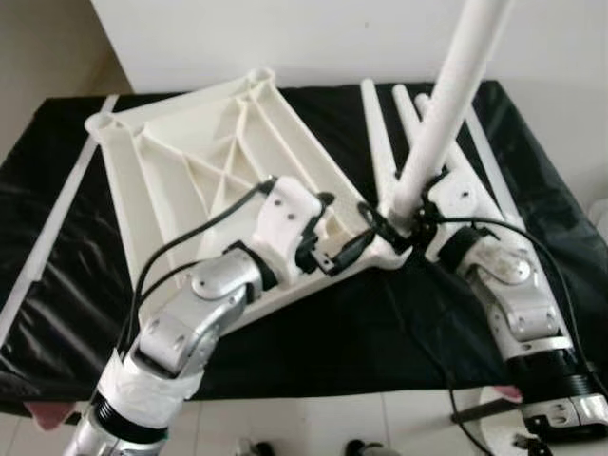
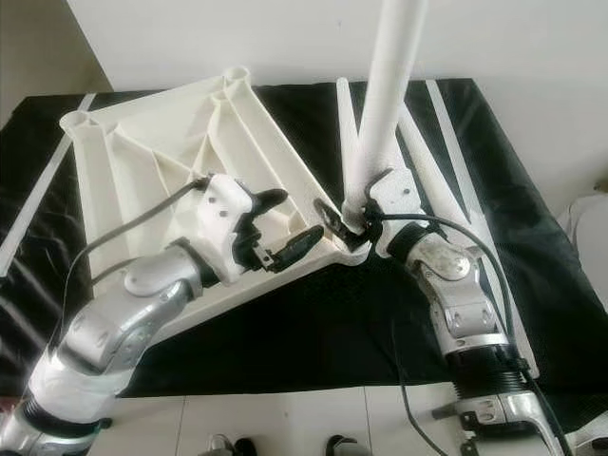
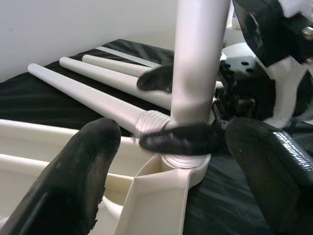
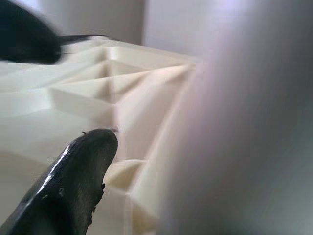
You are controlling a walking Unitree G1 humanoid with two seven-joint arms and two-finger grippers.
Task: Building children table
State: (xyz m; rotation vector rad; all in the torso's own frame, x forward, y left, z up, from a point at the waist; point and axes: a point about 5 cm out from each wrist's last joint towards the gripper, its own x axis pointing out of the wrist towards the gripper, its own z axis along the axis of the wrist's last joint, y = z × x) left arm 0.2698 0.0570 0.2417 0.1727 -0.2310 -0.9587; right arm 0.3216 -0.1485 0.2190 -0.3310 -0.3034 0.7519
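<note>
An upside-down cream tabletop (image 1: 199,161), ribbed on its underside, lies on a table covered with a black cloth (image 1: 313,323). At its corner nearest the robot's right side sits a round socket (image 3: 183,164), and a white leg (image 1: 446,104) stands in it, tilted slightly and rising out of the top of the head views.

The right gripper (image 2: 353,217) is at the base of that leg, its fingers open around the tube just above the socket; in the left wrist view one black finger (image 3: 178,138) wraps across the leg's foot right over the socket's threaded collar, with another dark fingertip behind the tube. The left gripper (image 1: 337,237) hovers over the tabletop's near edge just beside the same corner, its fingers (image 3: 73,176) spread wide apart on either side of the socket and touching neither leg nor socket as far as can be told.

Three more loose legs (image 3: 98,78) lie flat on the cloth beyond the corner, side by side; the left wrist view shows the screw thread at one end, which the head views are too coarse to reveal. The right wrist view is blurred by the leg pressed close to the lens, with one fingertip (image 4: 73,186) and the tabletop's ribs (image 4: 98,83) beyond it.
</note>
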